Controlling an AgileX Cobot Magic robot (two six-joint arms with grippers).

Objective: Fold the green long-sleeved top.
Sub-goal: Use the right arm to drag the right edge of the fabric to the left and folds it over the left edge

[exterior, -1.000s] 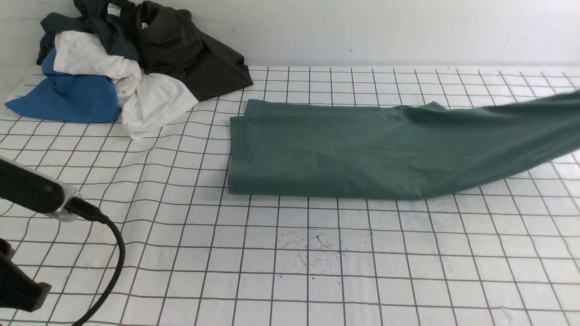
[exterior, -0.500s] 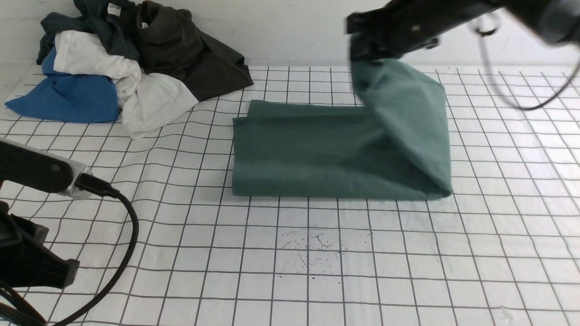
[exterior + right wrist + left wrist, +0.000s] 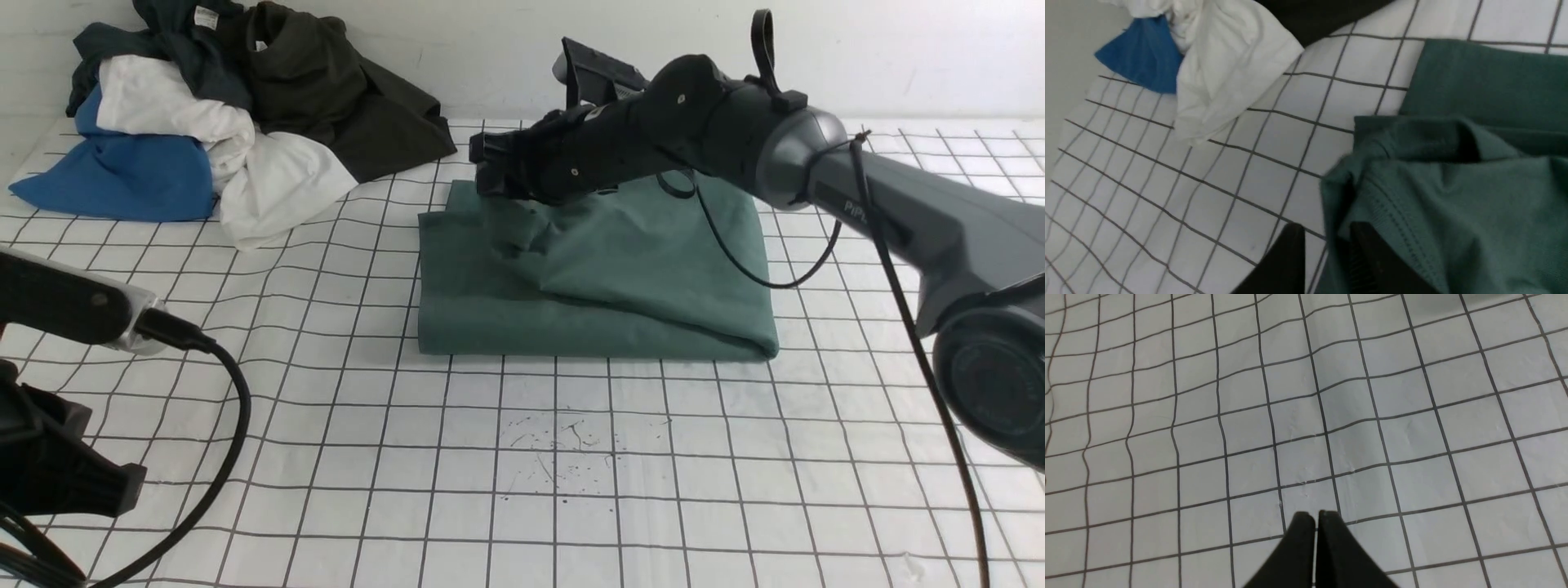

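The green long-sleeved top [image 3: 596,278] lies at the table's middle as a folded rectangle. Its right half is laid back over the left half, rumpled near the far left corner. My right gripper [image 3: 483,170] hovers over that corner, reaching in from the right. In the right wrist view its fingers [image 3: 1327,234] stand apart, and the stitched hem of the top [image 3: 1453,196] hangs loosely between them, against one finger. My left gripper [image 3: 1314,516] is shut and empty over bare grid cloth, and its arm [image 3: 65,306] sits at the near left.
A pile of clothes sits at the back left against the wall: a blue garment [image 3: 122,175], a white one [image 3: 269,184] and a dark olive-black one [image 3: 343,98]. The white grid-lined cover [image 3: 571,474] spans the table.
My right arm swung in from the right, carrying the top's right end up and over to the left and laying it on the folded body. Its jaws have parted. The left arm barely moved.
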